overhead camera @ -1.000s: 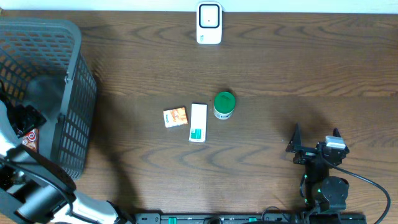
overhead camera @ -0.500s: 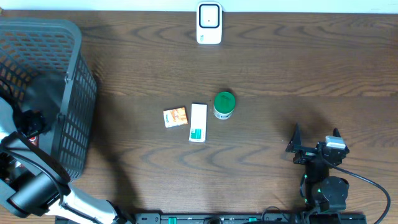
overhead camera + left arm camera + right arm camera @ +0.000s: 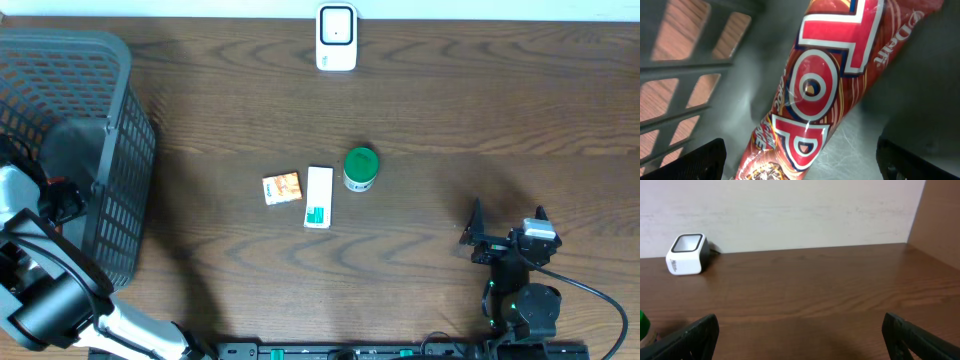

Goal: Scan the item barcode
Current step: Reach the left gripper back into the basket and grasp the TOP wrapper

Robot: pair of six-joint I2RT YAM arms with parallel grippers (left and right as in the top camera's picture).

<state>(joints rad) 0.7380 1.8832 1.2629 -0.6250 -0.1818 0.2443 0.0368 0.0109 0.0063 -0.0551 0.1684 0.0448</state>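
A red glossy snack packet [image 3: 815, 100] with large white "TOP" lettering lies on the grey floor of the basket [image 3: 685, 75]. My left gripper [image 3: 802, 165] hangs open just above it, one black finger on each side of the packet and neither touching it. In the overhead view the left gripper [image 3: 57, 198] is inside the dark mesh basket [image 3: 115, 120] at the table's left edge. The white barcode scanner [image 3: 336, 37] stands at the far middle of the table. My right gripper [image 3: 508, 222] rests open and empty at the near right, and the scanner [image 3: 686, 254] shows far to its left.
An orange box [image 3: 282, 188], a white box with a green label [image 3: 318, 197] and a green-lidded jar [image 3: 360, 169] sit together mid-table. The basket's walls closely surround the left gripper. A pale wall runs behind the table's far edge.
My left arm has shifted slightly inside the basket, over the red packet. The right arm and the things on the table have not moved.
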